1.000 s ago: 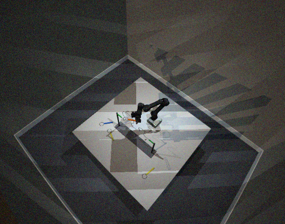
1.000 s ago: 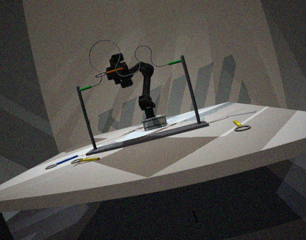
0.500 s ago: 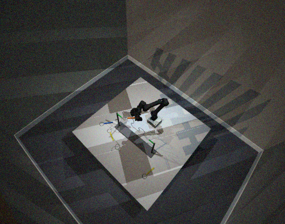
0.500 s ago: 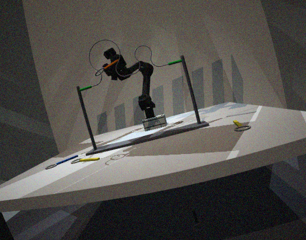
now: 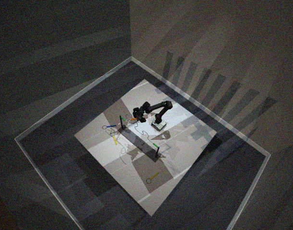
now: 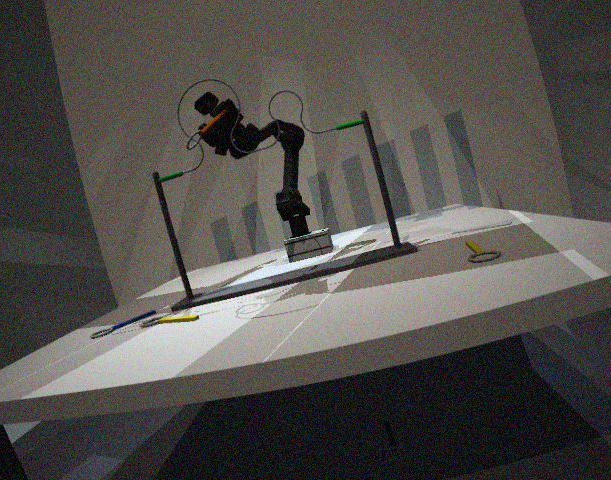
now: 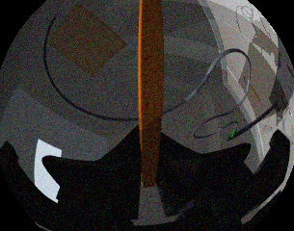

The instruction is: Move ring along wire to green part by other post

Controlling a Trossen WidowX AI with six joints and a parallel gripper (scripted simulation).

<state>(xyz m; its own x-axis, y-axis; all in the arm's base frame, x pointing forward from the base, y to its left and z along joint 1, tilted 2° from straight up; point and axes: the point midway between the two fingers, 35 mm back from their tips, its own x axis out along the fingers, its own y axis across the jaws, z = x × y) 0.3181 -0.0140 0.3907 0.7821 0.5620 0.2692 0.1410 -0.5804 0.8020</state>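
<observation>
The orange handle [image 5: 133,119] [image 6: 212,122] [image 7: 151,72] is between the fingers of my gripper [image 6: 219,119] [image 7: 144,129], which is shut on it. The handle slants up from its ring in the exterior view. The small ring [image 6: 193,140] is at the lower left of the grey wire's big loop [image 6: 209,79] and appears to be around the wire; whether they touch is too small to tell. One green part [image 5: 123,119] [image 6: 171,176] is below the ring, beside the left post [image 6: 172,232]. The other green part [image 5: 155,145] [image 6: 349,124] meets the right post [image 6: 380,175].
The wire's big loop surrounds part of the gripper's outline in the exterior view. A dark base bar [image 5: 139,143] [image 6: 274,281] joins the posts. A blue-handled ring [image 5: 111,126] [image 6: 134,319] and two yellow-handled rings [image 6: 180,319] [image 6: 474,247] lie on the table.
</observation>
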